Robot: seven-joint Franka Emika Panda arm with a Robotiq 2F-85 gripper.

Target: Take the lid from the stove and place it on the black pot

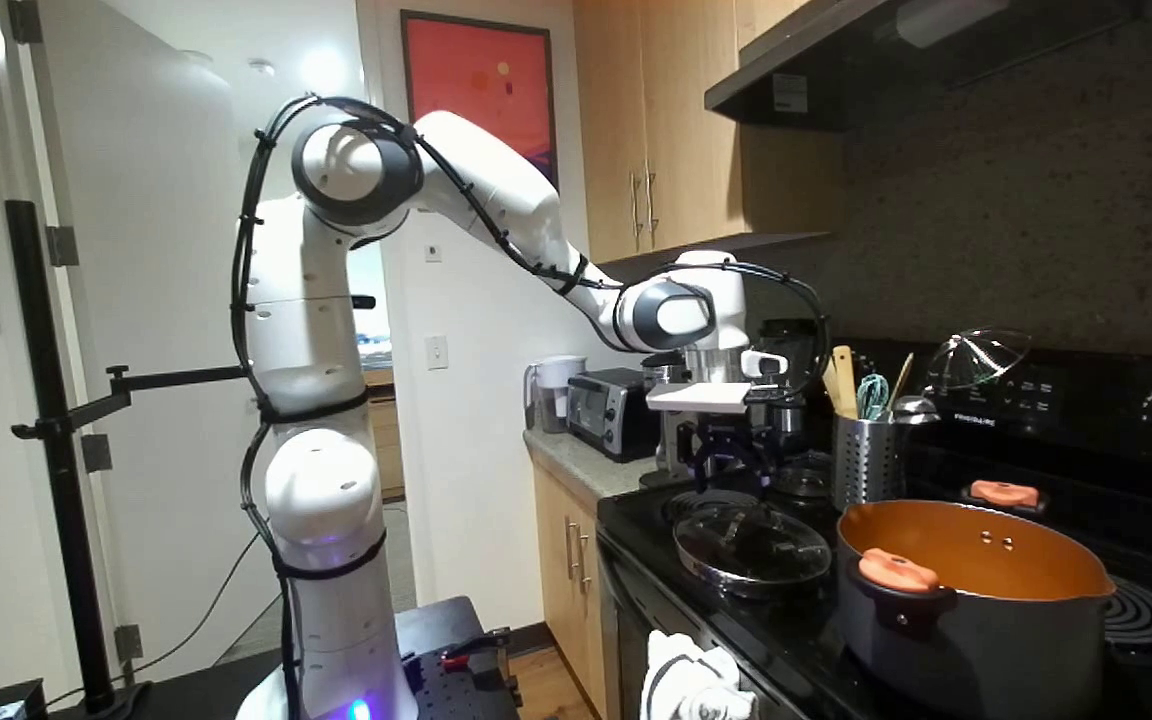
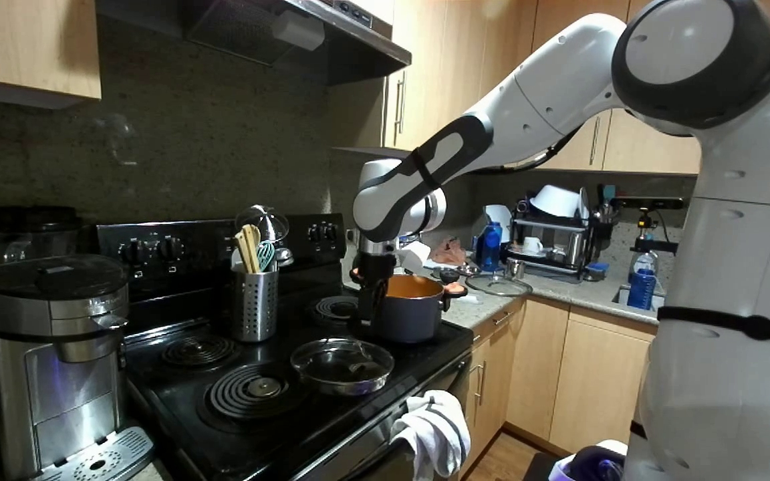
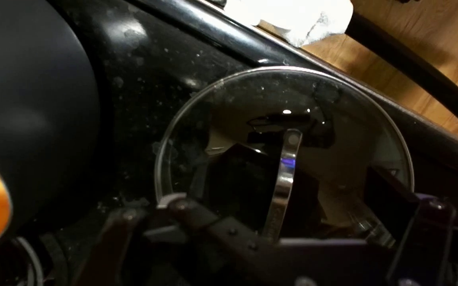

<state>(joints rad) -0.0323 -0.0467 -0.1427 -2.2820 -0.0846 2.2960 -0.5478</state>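
Observation:
The lid (image 1: 751,548) is a round glass lid with a shiny metal rim. It lies on the stove and shows in an exterior view (image 2: 331,369) and in the wrist view (image 3: 237,103). Its narrow metal handle (image 3: 286,174) runs across the middle. My gripper (image 1: 732,482) is open and empty above the lid. In the wrist view its fingers (image 3: 282,216) stand apart on either side of the handle's near end, which they partly hide. The black pot (image 1: 976,650) has dark sides, an orange inside and orange side handles. It stands lidless beside the lid and shows in an exterior view (image 2: 412,319).
A metal utensil holder (image 1: 868,465) stands at the back of the stove. A coffee machine (image 2: 57,374) stands beside the stove. A towel (image 1: 696,680) hangs at the oven front. The range hood (image 1: 836,70) is overhead. Another glass lid (image 2: 498,284) lies on the counter.

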